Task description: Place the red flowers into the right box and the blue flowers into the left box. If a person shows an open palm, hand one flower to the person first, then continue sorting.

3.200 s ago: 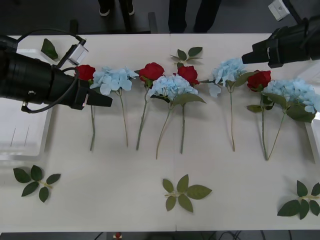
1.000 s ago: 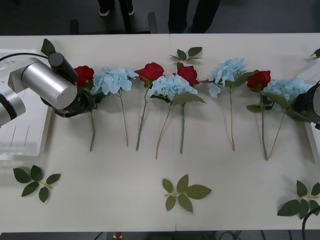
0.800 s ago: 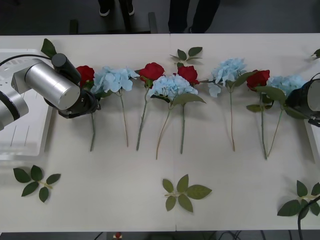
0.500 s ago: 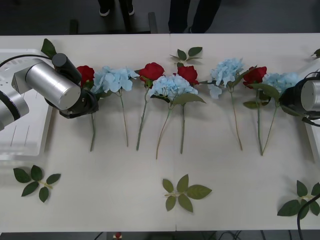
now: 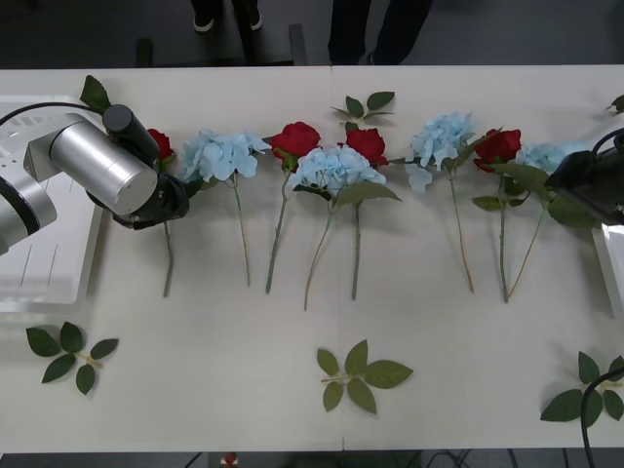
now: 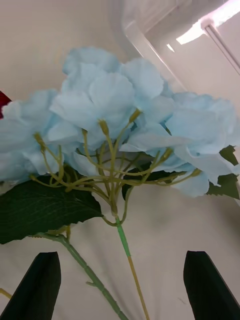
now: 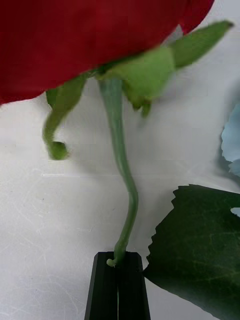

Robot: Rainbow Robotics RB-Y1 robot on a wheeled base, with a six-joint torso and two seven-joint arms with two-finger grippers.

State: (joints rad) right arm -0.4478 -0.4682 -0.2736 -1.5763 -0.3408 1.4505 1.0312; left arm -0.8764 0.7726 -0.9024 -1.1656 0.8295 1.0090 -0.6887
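- Front view: the left end effector (image 5: 168, 207) sits at the left end of a row of flowers on the white worktop (image 5: 244, 380), over the leftmost deep-red artificial rose (image 5: 159, 144), whose thin green stem slants down toward the near edge. The slotted white plastic left tray (image 5: 49, 278) lies just beside that arm. The right end effector (image 5: 575, 185) is at the row's right end, beside the rightmost pale-blue hydrangea head (image 5: 546, 156); the white right tray (image 5: 614, 273) shows at the worktop's right edge.
- Right wrist view: both black fingers (image 6: 37, 290) stand wide apart, with the pale-blue hydrangea head (image 6: 125, 125) and its stem between and beyond them, ungripped; the right tray's rim (image 6: 150, 50) lies behind.
- Left wrist view: the black fingers (image 7: 119, 287) are pressed together on the rose's (image 7: 90, 40) stem, some way below the bloom.
- Against half a second ago, the leftmost rose's stem has swung leftward, and the right end effector has shifted farther right.
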